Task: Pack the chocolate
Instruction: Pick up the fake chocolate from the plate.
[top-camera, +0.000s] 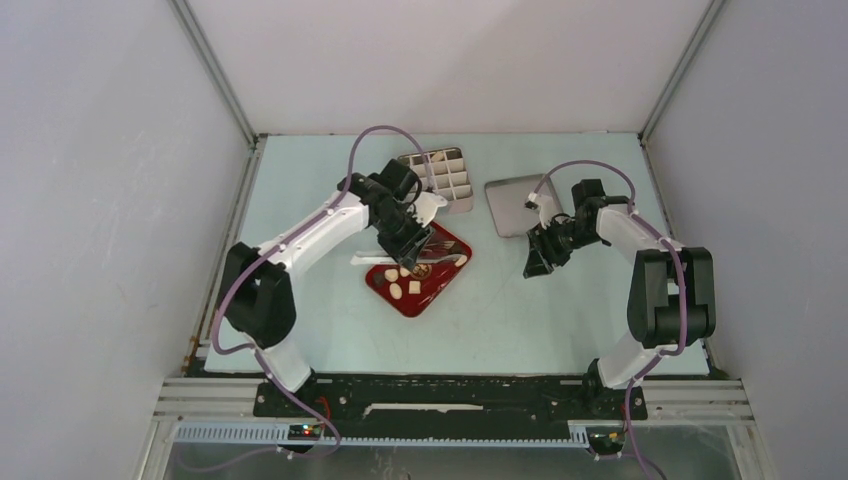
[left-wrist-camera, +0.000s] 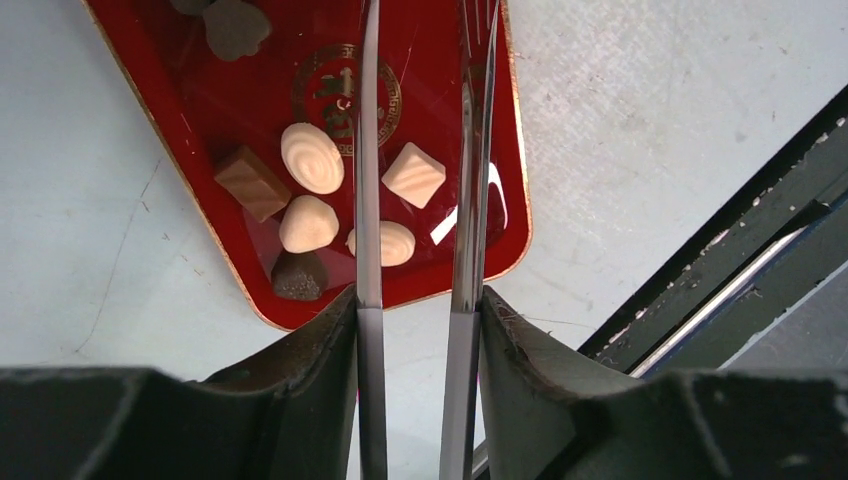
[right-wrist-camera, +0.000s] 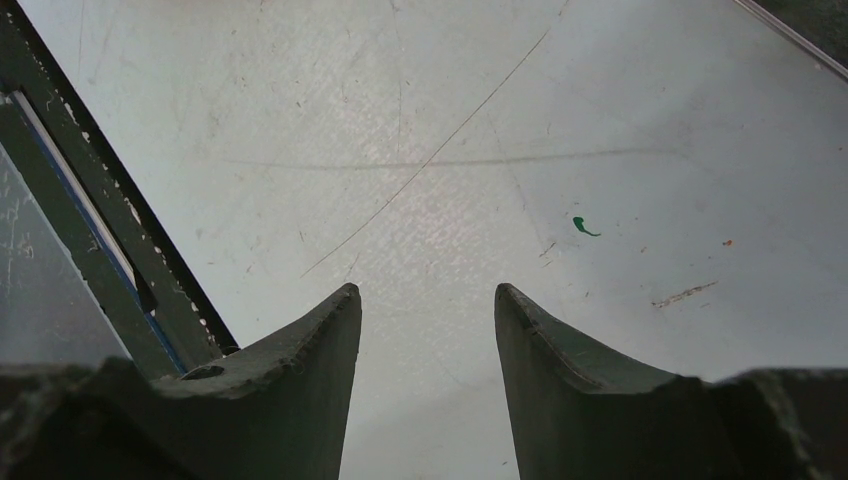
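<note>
Several pieces of chocolate lie on a red tray (left-wrist-camera: 478, 250): a cream-white swirl (left-wrist-camera: 312, 157), a white square (left-wrist-camera: 414, 175), a brown bar (left-wrist-camera: 252, 183) and a dark heart (left-wrist-camera: 299, 277). My left gripper (left-wrist-camera: 418, 295) is shut on a pair of metal tongs (left-wrist-camera: 368, 150). The tongs' two blades stand apart above the tray, and their tips run out of the left wrist view. In the top view the left gripper (top-camera: 405, 237) hangs over the tray (top-camera: 425, 300). My right gripper (right-wrist-camera: 425, 290) is open and holds nothing, over bare table right of the tray (top-camera: 540, 262).
A grey box with divided compartments (top-camera: 442, 180) stands behind the tray. Its flat grey lid (top-camera: 510, 205) lies to the right, beside the right gripper. The table's dark near edge (left-wrist-camera: 720, 270) runs well in front of the tray.
</note>
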